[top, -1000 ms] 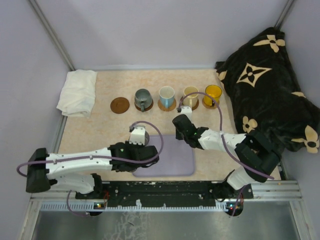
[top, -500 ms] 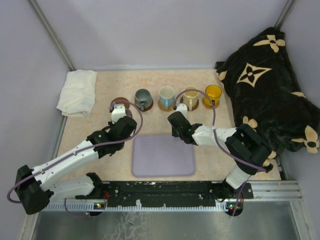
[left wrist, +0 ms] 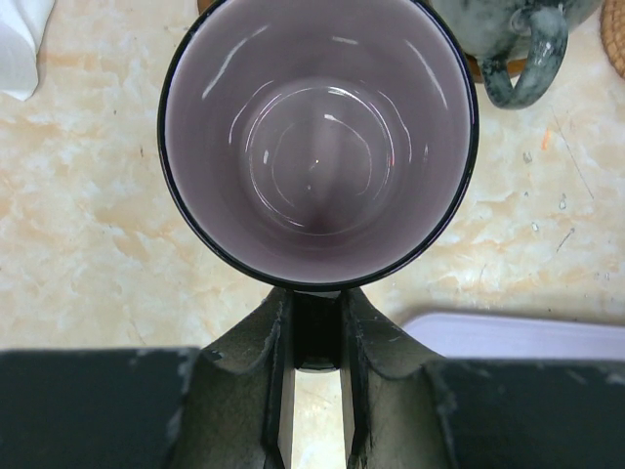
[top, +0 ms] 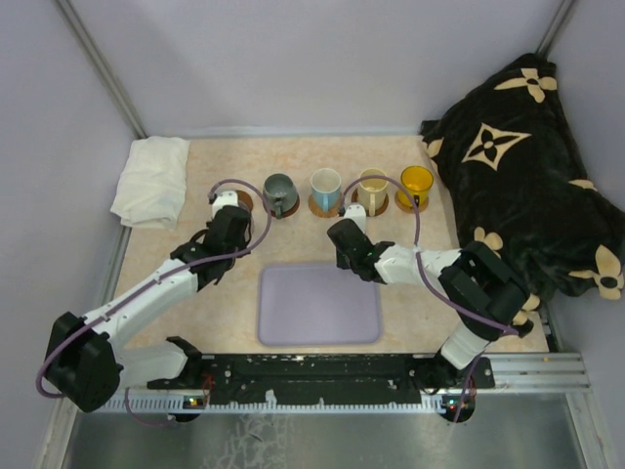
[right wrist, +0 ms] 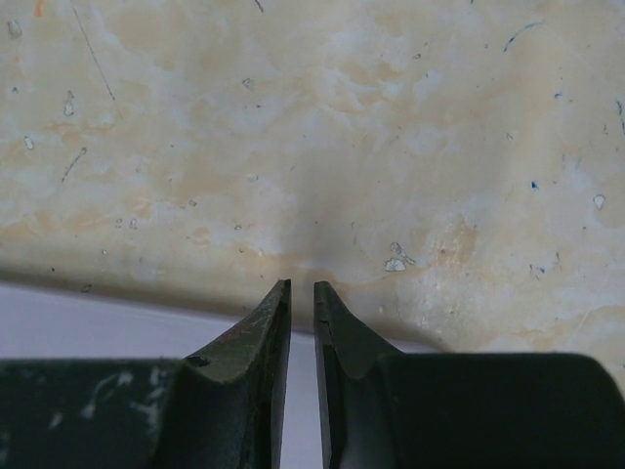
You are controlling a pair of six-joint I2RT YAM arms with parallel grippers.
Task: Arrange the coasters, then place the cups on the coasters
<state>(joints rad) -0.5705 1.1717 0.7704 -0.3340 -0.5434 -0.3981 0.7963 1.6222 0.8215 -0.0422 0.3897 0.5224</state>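
Note:
The translucent purplish cup point(left wrist: 317, 137) hangs upright from my left gripper point(left wrist: 317, 303), which is shut on its handle. In the top view the left gripper point(top: 229, 211) is over the leftmost coaster point(top: 242, 198), mostly covering it. Whether the cup touches that coaster I cannot tell. The row continues to the right with the grey-green cup point(top: 279, 192), the white and blue cup point(top: 325, 185), the cream cup point(top: 372, 184) and the yellow cup point(top: 415, 182), each on a brown coaster. My right gripper point(right wrist: 302, 285) is shut and holds nothing, just above the table at the tray's far edge.
The lavender tray point(top: 318, 303) lies in front of the row, between the two arms. A folded white towel point(top: 151, 180) sits at the back left. A black patterned cushion point(top: 527, 176) fills the right side. The grey-green cup point(left wrist: 518, 39) stands just right of the held cup.
My left arm has carried the purplish cup from the tray's far-left corner back and left to the leftmost coaster. The right gripper shifted slightly left, then stayed put.

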